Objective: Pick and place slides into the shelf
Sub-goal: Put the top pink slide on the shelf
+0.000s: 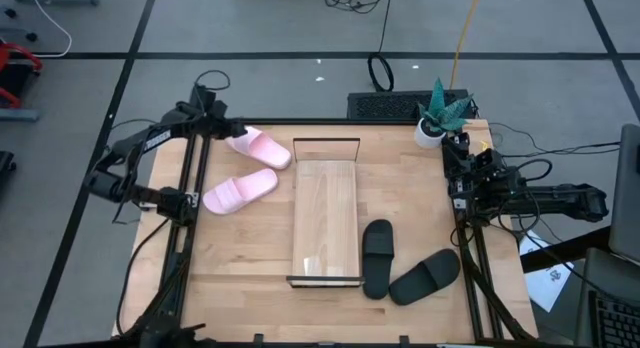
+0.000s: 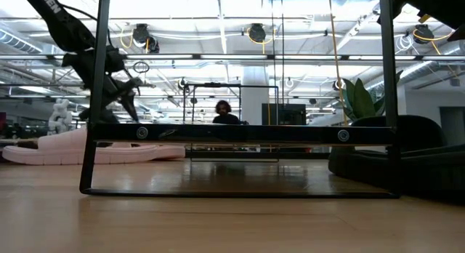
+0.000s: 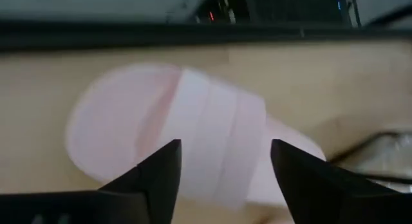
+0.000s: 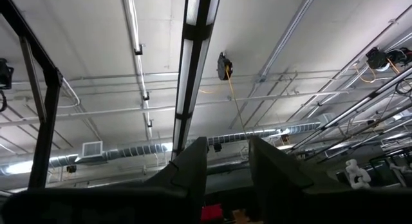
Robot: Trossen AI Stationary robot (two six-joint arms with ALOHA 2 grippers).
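Note:
Two light pink slides lie soles down at the table's far left: one (image 1: 260,146) by the far edge, the other (image 1: 240,191) nearer. My left gripper (image 1: 228,131) hovers open just above the far one. In the left wrist view its fingertips (image 3: 225,147) stand to either side of that slide's wide strap (image 3: 219,130), and in the low view it (image 2: 125,89) hangs clear of the pink slides (image 2: 73,147). Two black slides (image 1: 377,256) (image 1: 425,276) lie near the right front. The wooden shelf (image 1: 326,223) lies flat mid-table. My right gripper (image 4: 228,143) waits at the right edge, pointing up, open and empty.
A potted plant (image 1: 437,113) stands at the far right corner, beside the right arm (image 1: 480,178). Black wire frames (image 1: 326,140) (image 1: 324,281) close the shelf's far and near ends. Bare tabletop (image 1: 240,258) lies left of the shelf, toward the near edge.

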